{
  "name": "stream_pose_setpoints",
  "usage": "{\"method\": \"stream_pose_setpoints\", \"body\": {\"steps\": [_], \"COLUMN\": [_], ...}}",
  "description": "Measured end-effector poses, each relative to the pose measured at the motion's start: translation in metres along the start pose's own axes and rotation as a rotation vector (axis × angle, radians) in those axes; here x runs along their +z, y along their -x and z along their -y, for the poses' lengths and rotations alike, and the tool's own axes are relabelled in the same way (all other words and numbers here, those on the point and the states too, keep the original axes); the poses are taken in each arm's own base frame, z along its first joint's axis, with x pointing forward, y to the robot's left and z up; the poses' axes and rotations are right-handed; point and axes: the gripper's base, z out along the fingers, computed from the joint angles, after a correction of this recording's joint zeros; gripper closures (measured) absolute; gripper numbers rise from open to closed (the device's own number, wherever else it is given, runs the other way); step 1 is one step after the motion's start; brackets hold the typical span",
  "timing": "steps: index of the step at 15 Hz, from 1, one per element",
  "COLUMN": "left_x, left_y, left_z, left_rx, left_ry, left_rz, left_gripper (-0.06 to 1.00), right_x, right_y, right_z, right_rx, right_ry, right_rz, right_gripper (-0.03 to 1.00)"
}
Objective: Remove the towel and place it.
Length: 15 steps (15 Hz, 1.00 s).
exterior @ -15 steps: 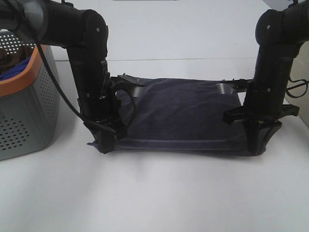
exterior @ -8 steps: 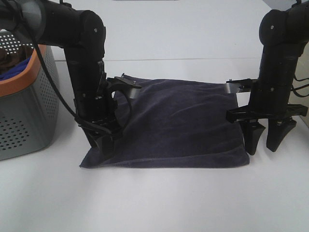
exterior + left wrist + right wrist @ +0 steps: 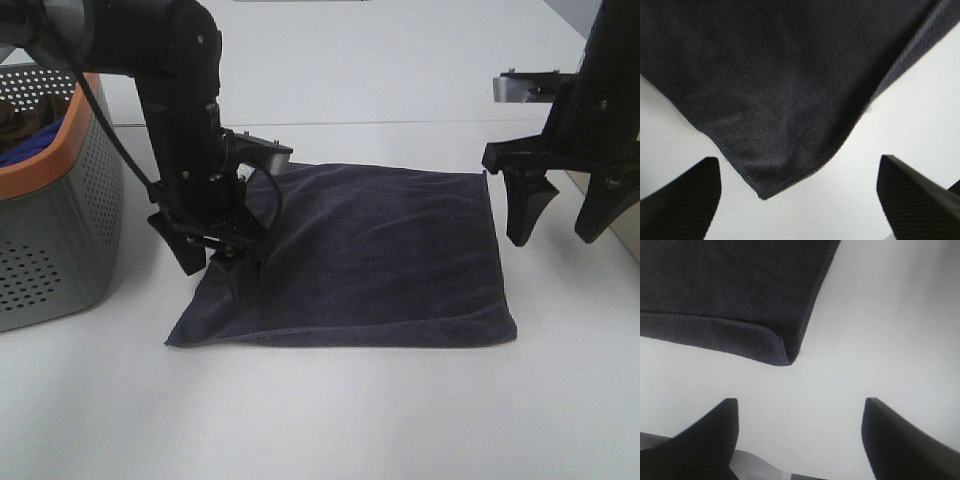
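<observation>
The dark navy-purple towel lies spread flat on the white table. My left gripper is open and empty, just above the towel's near-left part. The left wrist view shows a towel corner lying free between the open fingers. My right gripper is open and empty, raised beside the towel's right edge. In the right wrist view the towel's hemmed corner lies on the table beyond the open fingers. No white tag shows.
A grey perforated basket with an orange rim stands at the left edge, holding a bright blue cloth and a brownish cloth. White table surface lies in front of the towel.
Both grippers opened and let go of the towel's near corners, and the towel dropped flat. The right gripper rose and moved right, off the towel. The left gripper lifted slightly.
</observation>
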Motion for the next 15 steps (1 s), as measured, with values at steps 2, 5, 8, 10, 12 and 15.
{"method": "stream_pose_setpoints", "body": {"steps": [2, 5, 8, 10, 12, 15], "left_x": [-0.024, -0.087, -0.149, -0.166, -0.186, -0.227], "left_y": [0.011, 0.018, 0.013, 0.006, -0.008, -0.048], "left_z": [0.001, 0.009, 0.016, 0.011, -0.002, -0.038], "left_rx": [-0.057, -0.119, -0.113, -0.162, -0.23, -0.362], "left_ry": [0.017, 0.051, 0.131, 0.205, 0.291, 0.297], "left_rz": [0.085, 0.277, 0.448, 0.484, 0.52, 0.612], "left_gripper": [0.14, 0.14, 0.12, 0.04, 0.01, 0.01], "right_x": [-0.026, -0.079, -0.116, -0.128, -0.142, -0.162], "right_y": [-0.004, -0.016, -0.034, -0.046, -0.059, -0.079], "right_z": [-0.002, -0.008, -0.009, -0.008, -0.003, 0.015], "right_rx": [0.031, 0.029, 0.007, 0.013, 0.064, 0.131], "right_ry": [-0.005, 0.004, -0.024, -0.045, -0.094, -0.163], "right_rz": [0.089, 0.269, 0.394, 0.441, 0.495, 0.573], "right_gripper": [0.32, 0.31, 0.22, 0.09, 0.04, 0.03]}}
